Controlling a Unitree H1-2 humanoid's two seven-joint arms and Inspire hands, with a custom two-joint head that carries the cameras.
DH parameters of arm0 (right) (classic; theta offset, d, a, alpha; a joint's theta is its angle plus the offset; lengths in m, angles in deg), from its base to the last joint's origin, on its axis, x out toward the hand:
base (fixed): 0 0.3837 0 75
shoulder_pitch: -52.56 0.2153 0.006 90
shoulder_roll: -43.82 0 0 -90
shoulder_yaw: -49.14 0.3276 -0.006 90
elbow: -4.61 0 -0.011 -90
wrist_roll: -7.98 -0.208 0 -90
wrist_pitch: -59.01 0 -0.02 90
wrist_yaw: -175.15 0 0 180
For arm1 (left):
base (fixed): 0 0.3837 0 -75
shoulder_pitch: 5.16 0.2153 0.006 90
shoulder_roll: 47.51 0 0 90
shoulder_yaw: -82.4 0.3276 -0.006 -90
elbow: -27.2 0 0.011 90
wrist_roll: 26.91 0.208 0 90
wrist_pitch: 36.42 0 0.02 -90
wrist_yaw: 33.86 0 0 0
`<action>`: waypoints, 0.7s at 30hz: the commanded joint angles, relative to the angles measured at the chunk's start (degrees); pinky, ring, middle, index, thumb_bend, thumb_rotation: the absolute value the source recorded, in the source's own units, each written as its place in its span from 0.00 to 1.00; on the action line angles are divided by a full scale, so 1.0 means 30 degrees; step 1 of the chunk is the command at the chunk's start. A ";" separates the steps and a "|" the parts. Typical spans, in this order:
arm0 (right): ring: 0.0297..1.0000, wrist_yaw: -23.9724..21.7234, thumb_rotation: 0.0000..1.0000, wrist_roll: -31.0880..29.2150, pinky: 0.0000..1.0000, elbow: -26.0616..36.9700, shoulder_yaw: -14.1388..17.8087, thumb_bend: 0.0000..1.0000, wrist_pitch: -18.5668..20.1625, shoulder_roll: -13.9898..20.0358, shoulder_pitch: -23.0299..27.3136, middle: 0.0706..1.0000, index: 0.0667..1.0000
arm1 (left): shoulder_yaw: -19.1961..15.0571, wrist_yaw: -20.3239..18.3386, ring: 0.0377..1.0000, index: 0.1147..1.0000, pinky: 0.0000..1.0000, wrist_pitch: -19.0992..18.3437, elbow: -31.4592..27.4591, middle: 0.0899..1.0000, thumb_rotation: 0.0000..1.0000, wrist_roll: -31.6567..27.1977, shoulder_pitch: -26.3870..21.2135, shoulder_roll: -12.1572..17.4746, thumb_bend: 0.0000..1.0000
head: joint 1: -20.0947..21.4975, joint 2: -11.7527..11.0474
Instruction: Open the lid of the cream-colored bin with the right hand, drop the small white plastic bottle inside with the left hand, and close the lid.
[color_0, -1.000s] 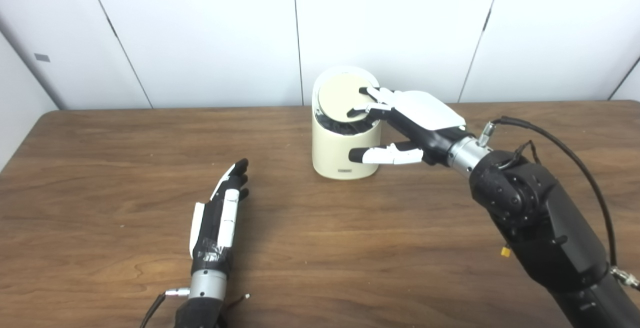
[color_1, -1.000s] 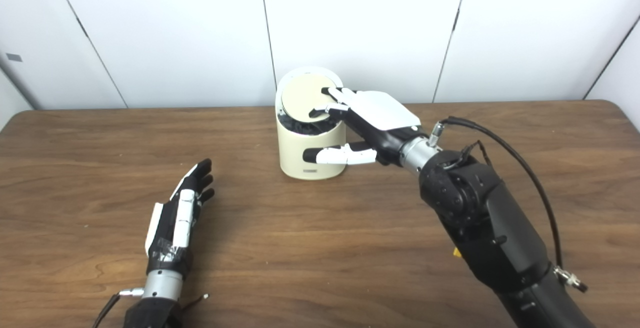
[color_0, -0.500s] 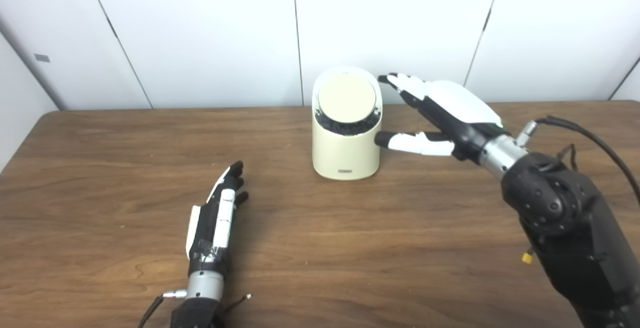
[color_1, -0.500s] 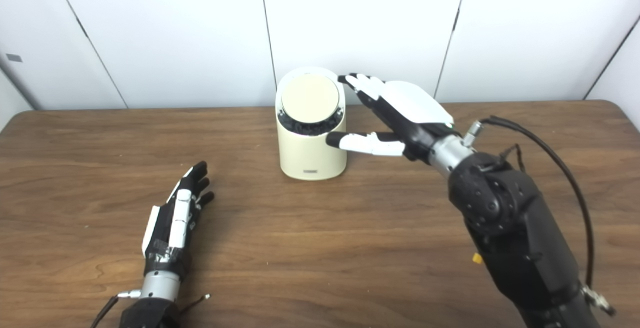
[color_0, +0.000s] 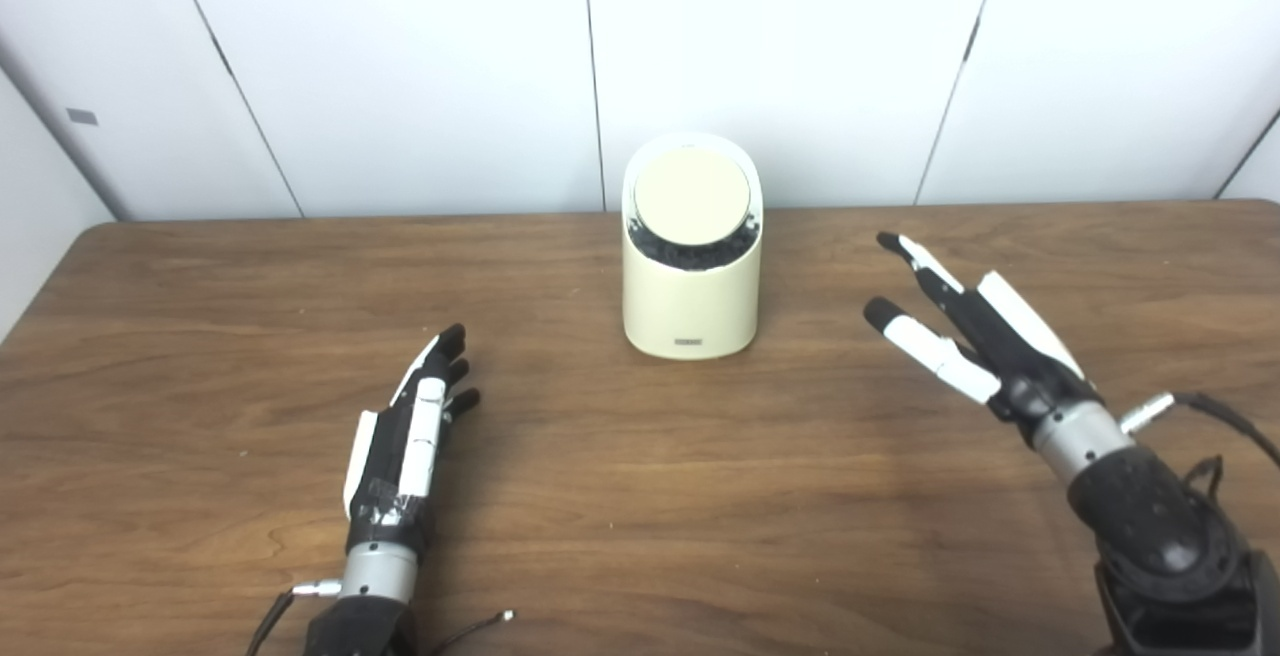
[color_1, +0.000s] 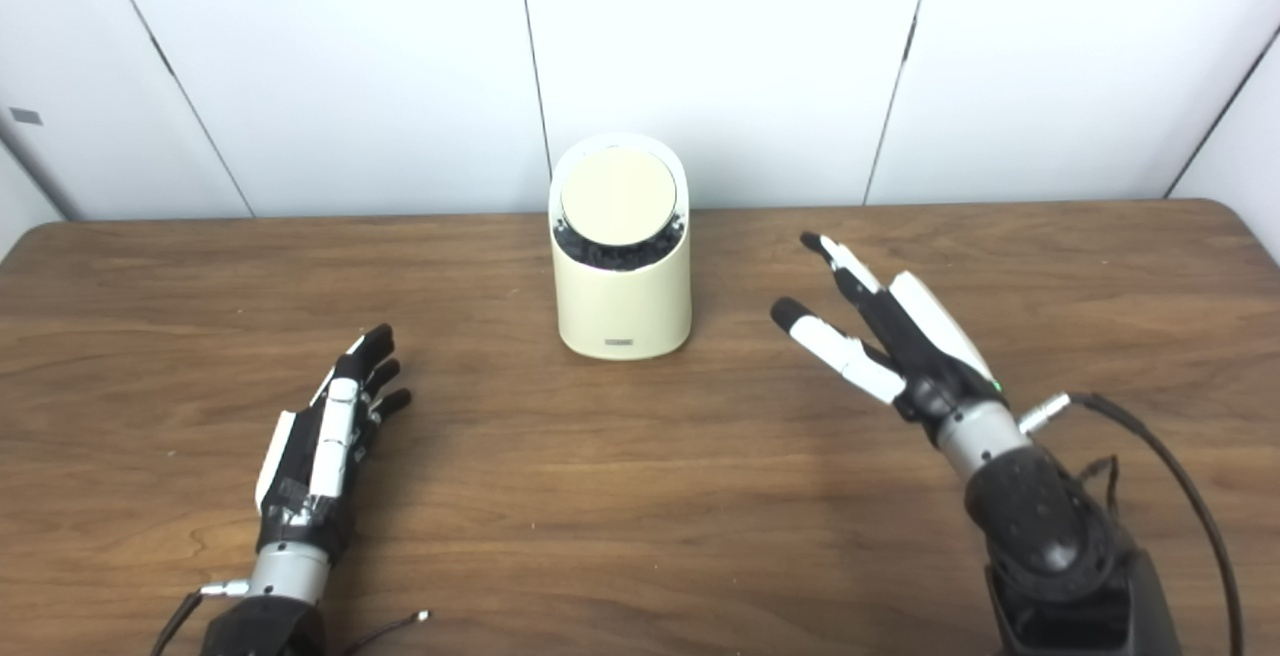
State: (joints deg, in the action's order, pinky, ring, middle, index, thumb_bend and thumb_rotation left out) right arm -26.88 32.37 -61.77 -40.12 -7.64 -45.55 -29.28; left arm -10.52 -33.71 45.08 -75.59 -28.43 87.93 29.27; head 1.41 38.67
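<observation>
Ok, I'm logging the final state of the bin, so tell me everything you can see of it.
The cream-colored bin is a small upright cylinder with rounded edges, of matte plastic by the look of it. Its top is slanted toward the camera and carries a round, flat lid, which sits closed. Below the lid, a dark crescent shows. A small label sits low on the front. It stands on the wooden table near the far edge, before the white wall. Neither hand touches it.

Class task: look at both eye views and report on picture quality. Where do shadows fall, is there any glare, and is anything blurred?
Left eye view: soft, even light; faint shadow right of the left hand; no glare on the bin. Right eye view: same light; right hand and table sharp, no motion blur.
</observation>
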 commanded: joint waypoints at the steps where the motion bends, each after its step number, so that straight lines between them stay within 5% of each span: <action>1: 1.00 0.1225 1.00 -0.1782 0.98 -0.0214 0.0802 0.60 -0.1280 -0.0684 0.0146 0.99 0.96 | -0.0133 -0.0234 0.95 0.92 0.93 0.0380 -0.0558 0.95 0.95 -0.0259 0.0253 0.0352 0.48 | -0.0021 0.0056; 11: 1.00 0.3654 1.00 -0.6428 1.00 -0.1453 0.2074 0.68 -0.2242 -0.3730 -0.1869 1.00 0.98 | -0.0793 -0.0703 0.95 0.92 0.95 0.2112 -0.0455 0.95 0.96 -0.1715 0.1393 0.0552 0.53 | -0.0281 0.0136; 21: 1.00 0.4692 1.00 -0.8721 1.00 -0.2887 0.1997 0.66 -0.5379 -0.4484 -0.3001 1.00 0.99 | -0.0967 -0.0998 1.00 1.00 1.00 0.4382 0.0368 1.00 1.00 -0.1371 0.1766 0.0867 0.49 | -0.0379 0.0246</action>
State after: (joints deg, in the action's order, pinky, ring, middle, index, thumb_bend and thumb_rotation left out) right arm -13.38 7.36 -71.49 -34.43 -20.05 -59.05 -39.00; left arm -13.13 -36.45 55.08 -74.29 -32.69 93.48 31.14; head 0.18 39.29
